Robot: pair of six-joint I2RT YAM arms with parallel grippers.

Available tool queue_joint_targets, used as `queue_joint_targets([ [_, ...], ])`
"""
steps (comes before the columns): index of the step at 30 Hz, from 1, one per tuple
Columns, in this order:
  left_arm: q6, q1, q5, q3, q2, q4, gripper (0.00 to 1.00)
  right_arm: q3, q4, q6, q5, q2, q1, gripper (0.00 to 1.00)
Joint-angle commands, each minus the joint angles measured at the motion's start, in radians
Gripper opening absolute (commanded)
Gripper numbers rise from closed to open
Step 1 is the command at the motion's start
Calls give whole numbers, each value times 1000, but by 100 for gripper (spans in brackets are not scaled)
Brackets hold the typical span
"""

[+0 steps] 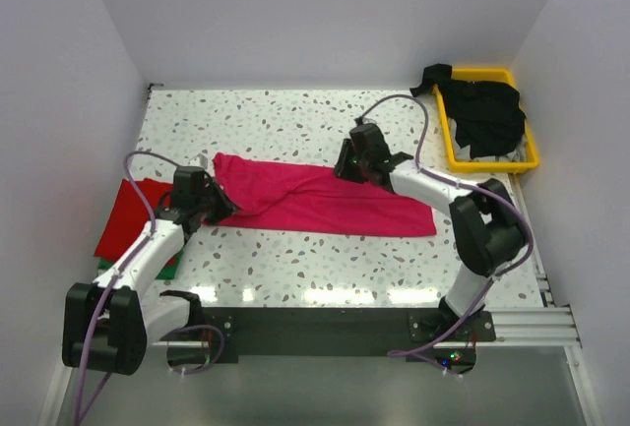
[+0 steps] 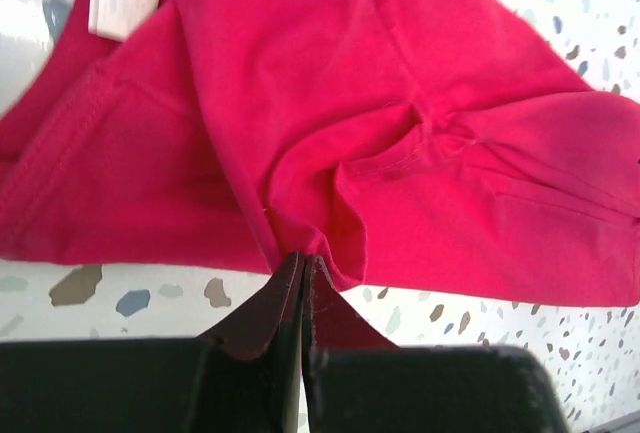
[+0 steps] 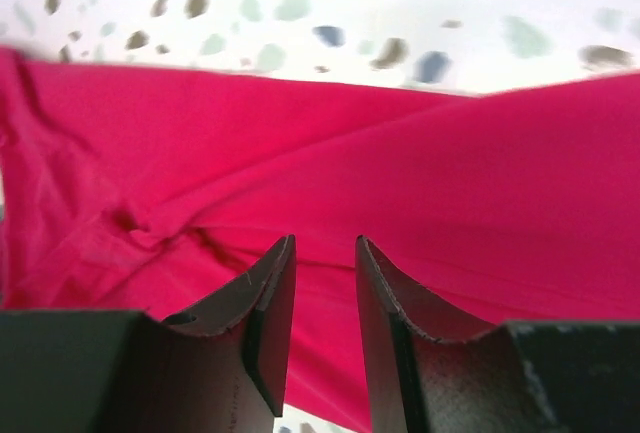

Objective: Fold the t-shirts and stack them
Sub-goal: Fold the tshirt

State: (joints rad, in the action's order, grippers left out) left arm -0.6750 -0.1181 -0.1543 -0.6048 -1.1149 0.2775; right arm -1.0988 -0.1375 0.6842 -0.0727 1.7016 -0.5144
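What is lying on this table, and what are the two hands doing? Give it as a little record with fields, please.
table centre: magenta-pink t-shirt, stretched out in a long strip
left hand: shut, pinching that shirt's edge
right hand: open, fingers apart over the same shirt, holding nothing
left side: red t-shirt lying flat, green t-shirt peeking out beneath it
far right corner: yellow tray holding black t-shirts, some cloth draped over its rim
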Motion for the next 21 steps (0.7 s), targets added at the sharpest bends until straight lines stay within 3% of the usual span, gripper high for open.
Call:
queue_joint_targets([
  [1, -80, 8, -30, 69, 7, -70, 0, -128, 49, -54, 59, 68, -64, 35],
  [12, -141, 8, -21, 172, -3, -120, 0, -433, 7, -227, 171, 300, -257, 36],
  [21, -144, 8, -17, 180, 0, -124, 0, -590, -115, -321, 76, 429, -360, 43],
])
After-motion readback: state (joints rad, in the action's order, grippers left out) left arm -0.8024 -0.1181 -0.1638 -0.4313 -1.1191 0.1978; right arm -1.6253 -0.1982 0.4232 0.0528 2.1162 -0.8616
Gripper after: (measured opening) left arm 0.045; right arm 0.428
